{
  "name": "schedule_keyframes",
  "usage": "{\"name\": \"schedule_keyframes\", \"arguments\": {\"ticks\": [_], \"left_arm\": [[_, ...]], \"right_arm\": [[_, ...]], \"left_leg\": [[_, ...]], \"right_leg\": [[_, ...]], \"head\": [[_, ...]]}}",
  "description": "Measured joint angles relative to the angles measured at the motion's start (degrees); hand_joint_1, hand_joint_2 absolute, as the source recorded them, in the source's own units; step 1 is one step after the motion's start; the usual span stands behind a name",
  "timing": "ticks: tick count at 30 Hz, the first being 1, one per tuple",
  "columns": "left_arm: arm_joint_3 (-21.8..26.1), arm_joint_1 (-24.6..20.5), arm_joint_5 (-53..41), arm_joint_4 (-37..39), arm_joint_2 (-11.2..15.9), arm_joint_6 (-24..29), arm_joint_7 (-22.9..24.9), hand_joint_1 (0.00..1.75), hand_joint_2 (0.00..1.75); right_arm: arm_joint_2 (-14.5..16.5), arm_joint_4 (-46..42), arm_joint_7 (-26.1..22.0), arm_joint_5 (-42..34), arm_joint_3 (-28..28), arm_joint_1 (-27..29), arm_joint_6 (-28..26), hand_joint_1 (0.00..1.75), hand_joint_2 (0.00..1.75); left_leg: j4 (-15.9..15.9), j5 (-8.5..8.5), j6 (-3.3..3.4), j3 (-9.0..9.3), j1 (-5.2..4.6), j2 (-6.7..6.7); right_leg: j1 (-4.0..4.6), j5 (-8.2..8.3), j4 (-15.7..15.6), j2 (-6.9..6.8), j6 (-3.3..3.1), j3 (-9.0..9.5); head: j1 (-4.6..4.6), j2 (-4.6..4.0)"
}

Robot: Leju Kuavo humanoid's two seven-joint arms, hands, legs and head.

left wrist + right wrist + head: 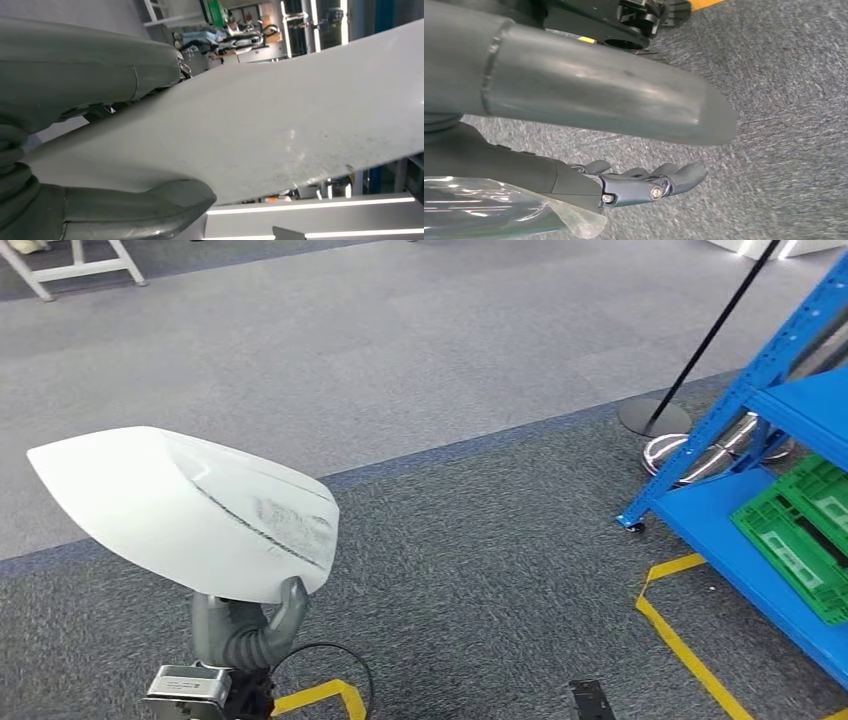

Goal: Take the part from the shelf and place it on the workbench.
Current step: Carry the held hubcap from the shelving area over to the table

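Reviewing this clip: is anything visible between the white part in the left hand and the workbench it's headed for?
The left hand holds the white part over grey carpet. No workbench appears, so the path cannot be judged. The blue shelf stands off to the right.

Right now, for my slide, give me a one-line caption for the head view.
Left hand holds the white part above grey carpet, beside the blue shelf.
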Motion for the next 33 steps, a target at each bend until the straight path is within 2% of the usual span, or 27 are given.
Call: {"name": "schedule_keyframes", "arguments": {"ticks": [1,2,3,5,6,7,8,9,10,12,14,15,16,17,18,19,21,22,23,24,25,26,27,29,30,32,33], "left_arm": [[0.1,0.1,-0.1,0.0,0.0,0.1,0.0,1.75,1.75],[0.2,0.2,-0.1,0.0,0.0,0.3,0.1,1.75,1.75],[0.2,0.2,-0.1,0.0,-0.1,0.5,0.1,1.75,1.75],[0.4,0.3,-0.1,0.0,-0.2,0.8,0.1,1.75,1.75],[0.4,0.3,-0.1,0.0,-0.3,1.0,0.1,1.75,1.75],[0.5,0.5,-0.1,0.0,-0.4,1.1,0.1,1.75,1.75],[0.7,0.7,-0.1,0.0,-0.4,1.2,0.1,1.75,1.75],[0.8,0.9,-0.1,0.0,-0.4,1.4,0.1,1.75,1.75],[0.9,1.2,0.0,0.0,-0.4,1.5,0.2,1.75,1.75],[1.2,1.6,0.3,0.0,-0.4,1.8,0.3,1.75,1.75],[1.4,1.8,0.6,0.0,-0.4,1.9,0.5,1.75,1.75],[1.5,2.0,0.7,0.0,-0.4,1.9,0.6,1.75,1.75],[1.6,2.2,0.7,0.0,-0.4,1.9,0.6,1.75,1.75],[1.7,2.3,0.7,0.0,-0.4,2.0,0.7,1.75,1.75],[1.8,2.4,0.7,0.0,-0.3,2.0,0.7,1.75,1.75],[1.8,2.4,0.7,0.0,-0.3,2.1,0.7,1.75,1.75],[1.8,2.4,0.7,-0.1,-0.3,2.1,0.7,1.75,1.75],[1.8,2.5,0.7,-0.1,-0.3,2.1,0.8,1.75,1.75],[1.9,2.5,0.7,-0.1,-0.3,2.1,0.8,1.75,1.75],[1.9,2.6,0.7,-0.1,-0.2,2.1,0.8,1.75,1.75],[2.0,2.7,0.7,-0.1,-0.2,2.1,0.8,1.75,1.75],[2.1,2.7,0.7,-0.1,-0.2,2.2,0.8,1.75,1.75],[2.2,2.7,0.7,-0.1,-0.2,2.3,0.8,1.75,1.75],[2.3,2.6,0.8,-0.1,-0.2,2.3,1.3,1.75,1.75],[2.4,2.7,1.1,-0.1,-0.2,2.2,1.8,1.75,1.75],[2.6,2.9,1.2,-0.1,-0.2,2.4,3.0,1.75,1.75],[2.8,3.0,0.9,-0.2,-0.2,2.7,3.7,1.75,1.75]], "right_arm": [[0.1,0.0,0.0,0.2,0.1,-0.1,-0.3,0.0,0.0],[0.3,-0.1,-0.1,0.4,0.2,-0.2,-0.4,0.0,0.0],[0.4,-0.1,-0.1,0.5,0.3,-0.3,-0.4,0.0,0.0],[0.4,-0.1,-0.1,0.8,0.5,-0.3,-0.4,0.0,0.0],[0.4,-0.1,-0.1,0.9,0.5,-0.2,-0.4,0.0,0.0],[0.4,-0.1,-0.1,1.0,0.6,0.0,-0.4,0.0,0.0],[0.4,-0.1,-0.1,1.1,0.6,0.2,-0.3,0.0,0.0],[0.4,-0.1,-0.1,1.3,0.7,0.3,-0.3,0.0,0.0],[0.4,-0.1,-0.1,1.4,0.8,0.4,-0.2,0.0,0.0],[0.4,-0.1,-0.1,1.7,0.9,0.4,0.0,0.0,0.0],[0.4,0.0,0.0,1.9,0.9,0.6,0.1,0.0,0.0],[0.5,0.0,0.0,2.0,0.9,0.6,0.1,0.0,0.0],[0.5,0.0,0.0,2.0,0.9,0.7,0.1,0.0,0.0],[0.6,0.0,0.0,2.1,1.0,0.7,0.1,0.0,0.0],[0.7,0.0,0.0,2.1,1.0,0.7,0.1,0.0,0.0],[0.8,0.0,0.0,2.1,1.0,0.7,0.2,0.0,0.0],[0.9,0.0,0.0,2.1,1.0,0.9,0.2,0.0,0.0],[0.9,0.0,0.0,2.1,1.1,1.0,0.2,0.0,0.0],[0.9,0.0,0.0,2.1,1.1,1.1,0.2,0.0,0.0],[0.9,0.0,0.0,2.1,1.2,1.1,0.2,0.0,0.0],[0.9,0.0,0.0,2.2,1.2,1.1,0.2,0.0,0.0],[1.0,0.0,0.0,2.2,1.3,1.0,0.3,0.0,0.0],[1.0,0.0,0.0,2.2,1.3,1.0,0.3,0.0,0.0],[1.0,0.0,0.0,2.3,1.3,1.0,0.5,0.0,0.0],[1.0,0.0,0.0,2.3,1.3,1.0,0.5,0.0,0.0],[1.1,0.0,-0.2,2.1,1.3,0.9,0.5,0.0,0.0],[1.1,0.0,-0.3,2.1,1.3,0.8,0.4,0.0,0.0]], "left_leg": [[-0.2,0.03,0.36,-0.05,0.06,-0.65],[-0.4,0.16,0.66,0.02,0.17,-1.32],[-0.7,0.31,1.0,0.13,0.36,-1.95],[-0.9,0.51,1.57,0.28,0.66,-3.26],[-0.9,0.51,1.75,0.26,0.69,-4.03],[-0.9,0.5,1.83,0.27,0.68,-4.86],[-0.9,0.49,1.86,0.32,0.67,-5.71],[-0.9,0.49,1.85,0.41,0.68,-6.57],[-0.8,0.45,1.8,0.52,0.71,-7.45],[-0.5,0.27,1.51,0.54,0.73,-9.05],[-0.1,0.25,0.97,0.11,0.79,-10.38],[0.0,0.38,0.64,-0.15,0.87,-10.98],[-0.1,0.54,0.31,-0.36,1.01,-11.59],[0.1,0.46,-0.02,-0.51,1.06,-11.41],[0.8,-0.11,-0.34,-0.85,1.0,-10.31],[2.6,-1.32,-0.66,-1.63,0.93,-8.72],[9.4,-4.95,-1.24,-4.68,0.99,-5.51],[13.1,-6.46,-1.45,-6.38,1.14,-4.96],[15.5,-7.08,-1.61,-7.48,1.3,-4.75],[15.9,-6.57,-1.72,-7.57,1.43,-4.61],[13.9,-5.06,-1.76,-6.53,1.53,-4.37],[10.2,-2.93,-1.7,-4.58,1.57,-3.63],[6.3,-1.4,-1.61,-2.49,1.39,-2.26],[1.0,-0.14,-1.08,0.05,0.88,-0.02],[0.3,-0.43,-0.77,0.2,0.6,0.27],[0.0,-0.3,0.0,0.06,0.61,-0.91],[-0.2,-0.2,0.39,0.12,0.73,-1.58]], "right_leg": [[-0.03,-0.15,-0.1,-0.51,0.3,0.14],[-0.11,-0.49,0.1,-0.04,0.61,0.11],[-0.22,-1.25,1.1,1.26,0.87,-0.3],[-0.42,-4.24,6.9,4.8,1.19,-3.17],[-0.44,-5.92,11.0,5.84,1.27,-5.32],[-0.44,-7.0,14.6,6.25,1.33,-7.33],[-0.43,-7.05,16.6,6.39,1.37,-8.67],[-0.44,-5.86,16.2,6.48,1.37,-8.91],[-0.49,-3.66,13.5,6.8,1.32,-8.03],[-0.79,0.53,5.6,9.19,1.19,-4.85],[-0.99,1.69,1.2,11.31,0.99,-2.7],[-0.93,1.49,0.9,11.45,0.82,-2.38],[-0.86,1.56,0.8,10.9,0.59,-2.22],[-0.85,1.69,0.6,10.26,0.31,-2.16],[-0.88,1.78,0.5,9.55,-0.04,-2.04],[-0.92,1.81,0.3,8.71,-0.37,-1.91],[-0.85,1.65,0.2,6.91,-0.83,-1.72],[-0.81,1.56,0.2,5.99,-0.91,-1.68],[-0.79,1.46,0.2,5.1,-0.93,-1.64],[-0.8,1.36,0.2,4.25,-0.92,-1.56],[-0.8,1.24,0.2,3.49,-0.84,-1.41],[-0.8,1.07,0.2,2.77,-0.72,-1.17],[-0.73,0.89,0.2,2.13,-0.53,-0.92],[-0.43,0.52,0.3,1.01,0.0,-0.62],[-0.29,0.39,0.3,0.41,0.28,-0.52],[-0.32,0.09,0.2,-0.51,0.91,-0.34],[-0.44,-0.4,0.5,0.33,1.23,-0.42]], "head": [[0.02,0.01],[0.09,0.01],[0.15,0.01],[0.44,0.0],[0.51,0.0],[0.56,0.0],[0.55,0.0],[0.55,0.0],[0.55,0.0],[0.55,0.0],[0.51,0.0],[0.48,0.0],[0.46,0.0],[0.48,0.0],[0.34,0.0],[0.22,0.0],[-0.03,0.0],[-0.03,0.0],[-0.04,0.0],[-0.05,0.0],[-0.06,0.0],[-0.07,0.0],[-0.07,0.0],[-0.08,0.0],[-0.07,0.0],[-0.07,0.01],[0.01,0.01]]}}
